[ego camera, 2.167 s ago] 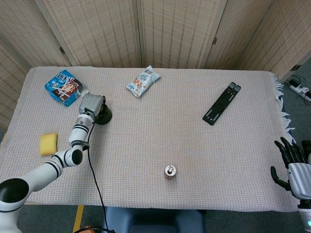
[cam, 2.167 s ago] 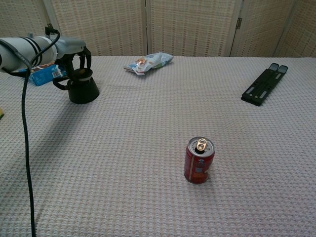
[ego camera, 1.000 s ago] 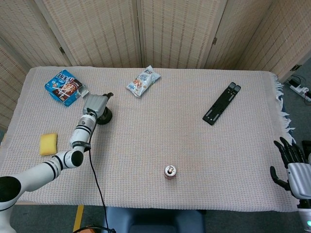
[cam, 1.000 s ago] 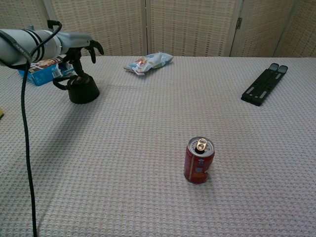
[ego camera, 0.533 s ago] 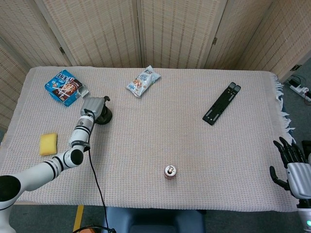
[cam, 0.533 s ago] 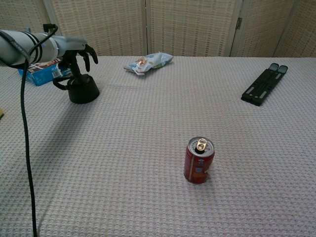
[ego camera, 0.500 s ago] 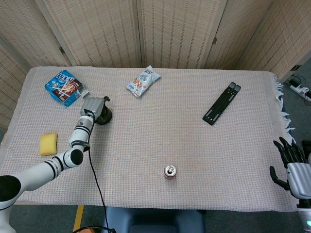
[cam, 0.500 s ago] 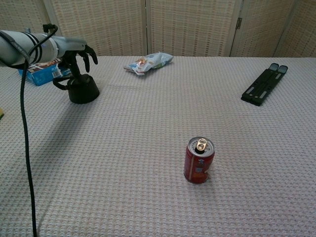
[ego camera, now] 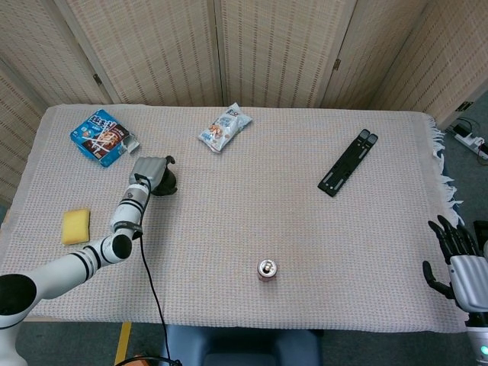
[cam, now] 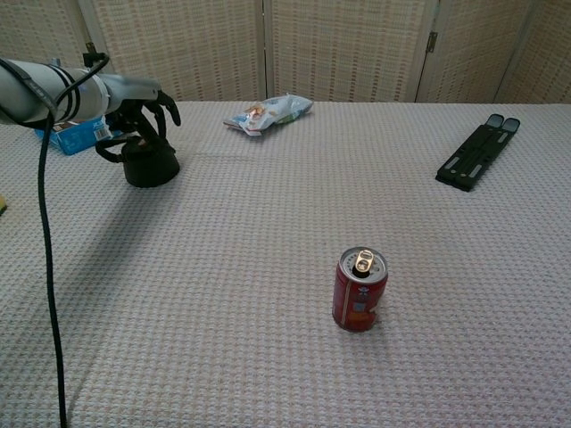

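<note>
A black mug (ego camera: 168, 184) (cam: 150, 164) stands at the left of the cloth-covered table (ego camera: 252, 221). My left hand (ego camera: 152, 171) (cam: 145, 109) is at the mug's top. Its dark fingers (cam: 159, 111) are apart and droop toward the top, and I see no firm grip. A red drink can (ego camera: 267, 269) (cam: 359, 291) stands upright near the front middle, far from both hands. My right hand (ego camera: 456, 255) hangs beyond the table's right edge with fingers spread and nothing in it. The chest view does not show it.
A blue snack box (ego camera: 103, 137) (cam: 75, 132) lies behind the mug, and a white snack bag (ego camera: 225, 127) (cam: 268, 111) at the back middle. A yellow sponge (ego camera: 75, 226) sits at the left edge, a black folding stand (ego camera: 348, 162) (cam: 476, 152) at the right. A black cable (cam: 45, 267) trails from the left arm.
The left hand let go of the mug's top, lifted with its fingers spread, then lowered them over the top again. The mug, the can and the right hand stayed put.
</note>
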You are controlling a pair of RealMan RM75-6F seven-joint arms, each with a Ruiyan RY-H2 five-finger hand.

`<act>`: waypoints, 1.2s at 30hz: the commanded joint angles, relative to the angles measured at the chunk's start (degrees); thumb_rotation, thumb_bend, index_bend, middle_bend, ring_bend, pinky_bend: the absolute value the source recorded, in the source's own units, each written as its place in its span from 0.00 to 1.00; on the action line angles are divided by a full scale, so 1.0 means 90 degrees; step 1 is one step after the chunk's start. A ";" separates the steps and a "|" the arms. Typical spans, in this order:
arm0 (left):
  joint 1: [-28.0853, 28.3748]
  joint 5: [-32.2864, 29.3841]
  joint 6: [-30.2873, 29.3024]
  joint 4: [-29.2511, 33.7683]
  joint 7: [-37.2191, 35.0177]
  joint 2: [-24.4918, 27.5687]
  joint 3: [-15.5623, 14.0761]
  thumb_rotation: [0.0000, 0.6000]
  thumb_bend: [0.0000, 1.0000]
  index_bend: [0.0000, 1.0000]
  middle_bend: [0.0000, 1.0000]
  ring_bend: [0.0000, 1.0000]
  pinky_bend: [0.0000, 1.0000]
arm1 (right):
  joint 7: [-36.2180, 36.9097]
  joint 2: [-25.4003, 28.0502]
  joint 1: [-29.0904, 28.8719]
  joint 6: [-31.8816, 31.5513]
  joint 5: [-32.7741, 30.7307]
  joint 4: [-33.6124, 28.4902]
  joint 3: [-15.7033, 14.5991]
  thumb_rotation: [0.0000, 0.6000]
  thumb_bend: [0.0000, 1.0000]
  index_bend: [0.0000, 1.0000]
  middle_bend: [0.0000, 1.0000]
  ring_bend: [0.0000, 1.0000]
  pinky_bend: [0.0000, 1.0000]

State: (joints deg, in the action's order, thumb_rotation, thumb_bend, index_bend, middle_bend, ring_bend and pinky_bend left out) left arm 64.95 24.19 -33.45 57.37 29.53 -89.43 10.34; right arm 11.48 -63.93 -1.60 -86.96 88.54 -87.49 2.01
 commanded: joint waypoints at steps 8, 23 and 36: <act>0.0042 -0.0035 -0.0121 0.0049 -0.0142 0.0058 0.0010 0.63 0.21 0.20 0.32 0.76 0.78 | 0.0008 0.0010 -0.0004 -0.0004 0.0005 0.0002 0.0007 1.00 0.52 0.00 0.04 0.09 0.00; -0.0862 0.0919 -0.1083 0.1855 -0.1350 0.1349 0.0394 0.60 0.22 0.15 0.19 0.28 0.35 | 0.0140 0.0119 -0.0082 0.0060 -0.0017 0.0013 0.0072 1.00 0.52 0.00 0.04 0.09 0.00; -0.2489 0.2989 -0.3088 0.3214 -0.2242 0.2193 -0.0089 0.95 0.22 0.20 0.13 0.20 0.24 | 0.0607 0.0529 -0.0363 0.0532 0.0073 -0.0202 0.0036 1.00 0.52 0.00 0.03 0.08 0.00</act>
State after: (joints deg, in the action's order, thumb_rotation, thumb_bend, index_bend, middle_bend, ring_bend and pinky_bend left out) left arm 45.84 47.25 -57.80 83.65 11.27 -71.60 11.37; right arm 16.65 -59.39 -4.65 -82.27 88.93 -89.26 2.37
